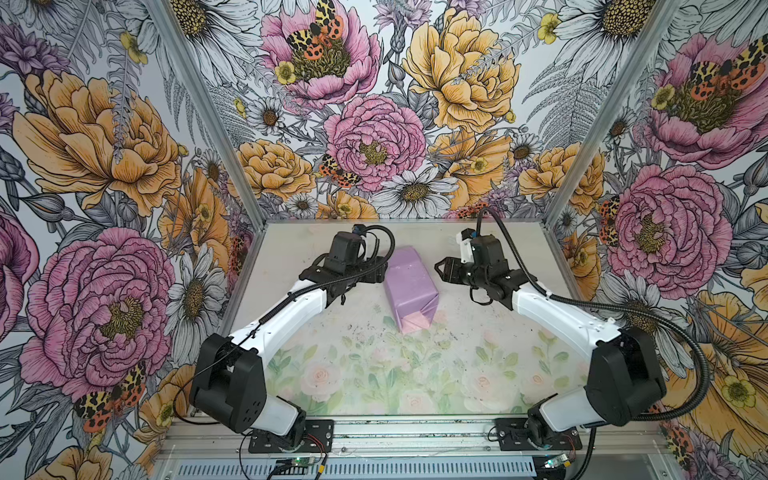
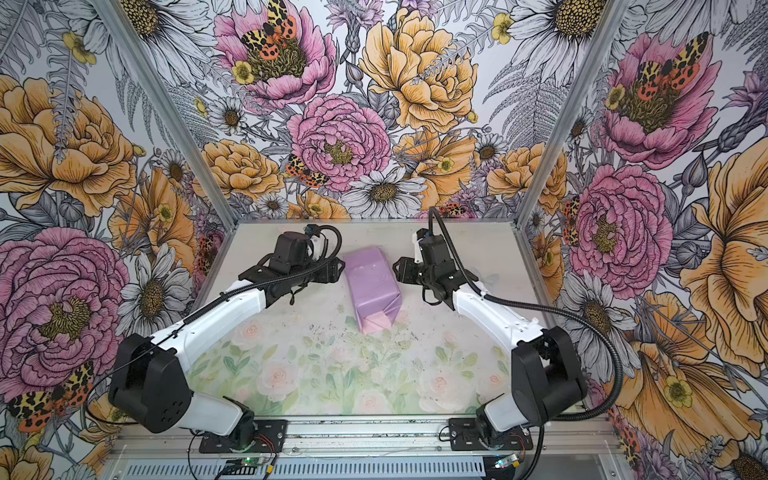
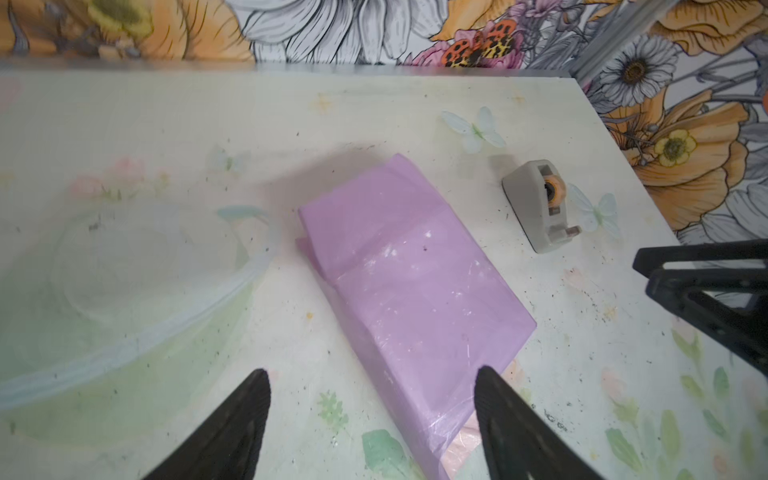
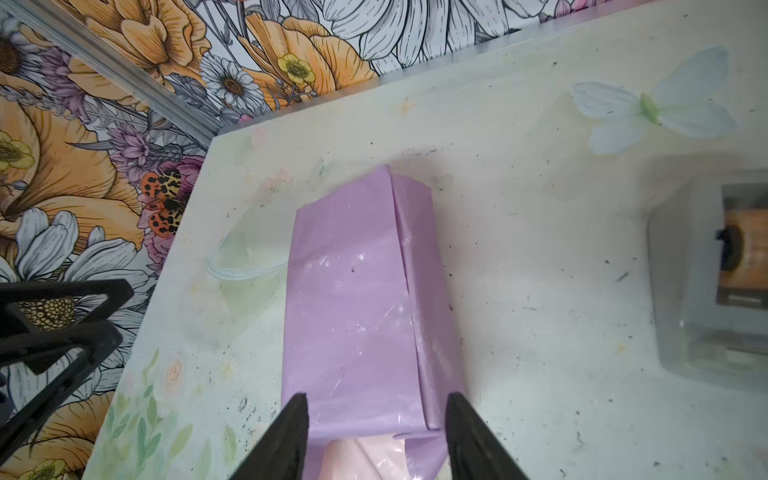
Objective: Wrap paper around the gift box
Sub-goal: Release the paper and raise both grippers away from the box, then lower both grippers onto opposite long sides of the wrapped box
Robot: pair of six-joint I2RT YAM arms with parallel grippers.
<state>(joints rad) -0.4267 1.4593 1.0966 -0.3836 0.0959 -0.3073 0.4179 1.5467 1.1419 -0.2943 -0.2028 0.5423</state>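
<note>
The gift box [image 1: 409,282], a lilac block wrapped in the paper [image 2: 376,322], lies at the far middle of the worktop [image 1: 374,374]. The left hand [image 3: 370,374] is spread open and empty just beside it at 9 o'clock. The right hand [image 4: 376,399], likewise open and empty, stands apart at 3 o'clock.

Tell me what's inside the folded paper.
The paper is closed around a blocky shape, presumably the box; its surface is fully covered. At the near end only loose pale pink paper shows.
</note>
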